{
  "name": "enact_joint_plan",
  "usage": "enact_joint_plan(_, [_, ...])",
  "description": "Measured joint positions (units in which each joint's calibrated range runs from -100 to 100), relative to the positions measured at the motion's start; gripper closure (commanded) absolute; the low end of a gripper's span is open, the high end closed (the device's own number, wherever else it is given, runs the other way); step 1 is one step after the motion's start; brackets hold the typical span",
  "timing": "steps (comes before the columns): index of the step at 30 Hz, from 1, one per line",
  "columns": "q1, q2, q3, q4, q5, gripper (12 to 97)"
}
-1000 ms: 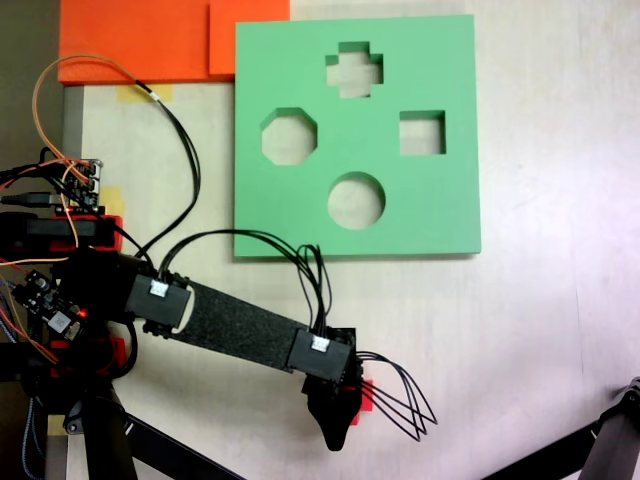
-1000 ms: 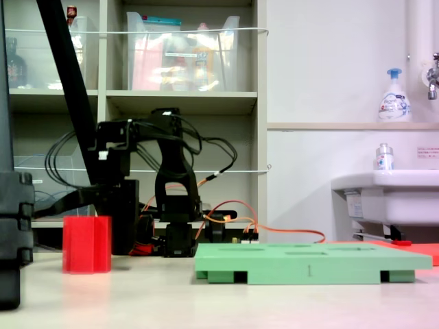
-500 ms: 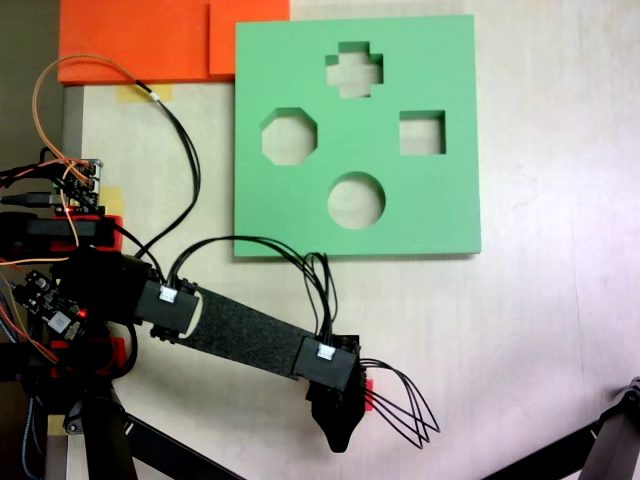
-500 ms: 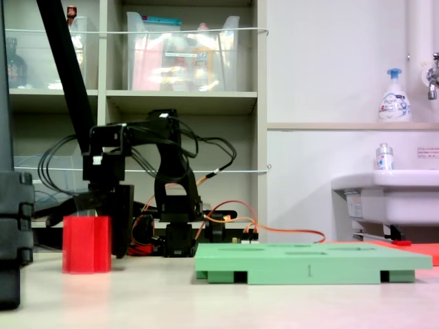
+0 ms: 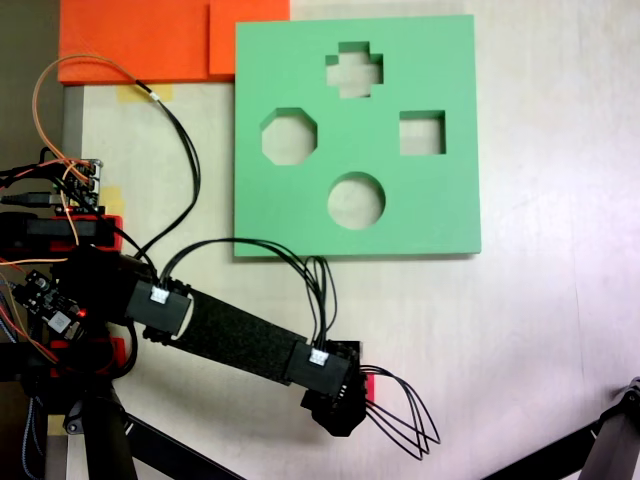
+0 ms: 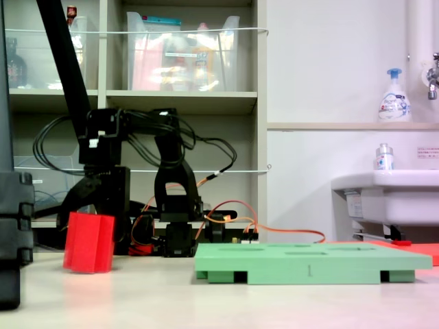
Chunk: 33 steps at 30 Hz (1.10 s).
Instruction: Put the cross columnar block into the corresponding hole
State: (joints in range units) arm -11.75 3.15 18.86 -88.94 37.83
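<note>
The cross columnar block (image 6: 89,242) is bright red and stands tilted on the table at the left of a fixed view. From above only a red sliver of the block (image 5: 369,379) shows beside the wrist. My gripper (image 6: 92,209) reaches down over the block, one black jaw on each side of its top, shut on it. From above, the gripper (image 5: 340,415) points at the table's near edge, well below the green board (image 5: 440,200). The corresponding hole (image 5: 354,70), plus-shaped, lies near the board's far edge. The board (image 6: 309,264) lies flat to the block's right.
The board also has an octagonal cutout (image 5: 289,137), a square cutout (image 5: 422,132) and a round cutout (image 5: 356,200). Orange foam sheets (image 5: 140,40) lie at the top left. Arm base, electronics and wires (image 5: 60,200) fill the left edge. A black stand leg (image 5: 600,450) crosses the bottom right.
The gripper came down over the red block and closed around it. The block stood upright before; it now leans. From above, the wrist has slid slightly toward the near edge.
</note>
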Motion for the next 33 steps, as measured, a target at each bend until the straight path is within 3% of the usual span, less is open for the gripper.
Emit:
enact_joint_plan(11, [-0.1,-0.8,0.1,-0.8,0.0,68.1])
enact_joint_plan(22, [0.5,-14.0,-1.3,-6.8,0.0,69.4])
enact_joint_plan(33, [5.7,-30.4,-1.3,-7.4,3.1,69.4])
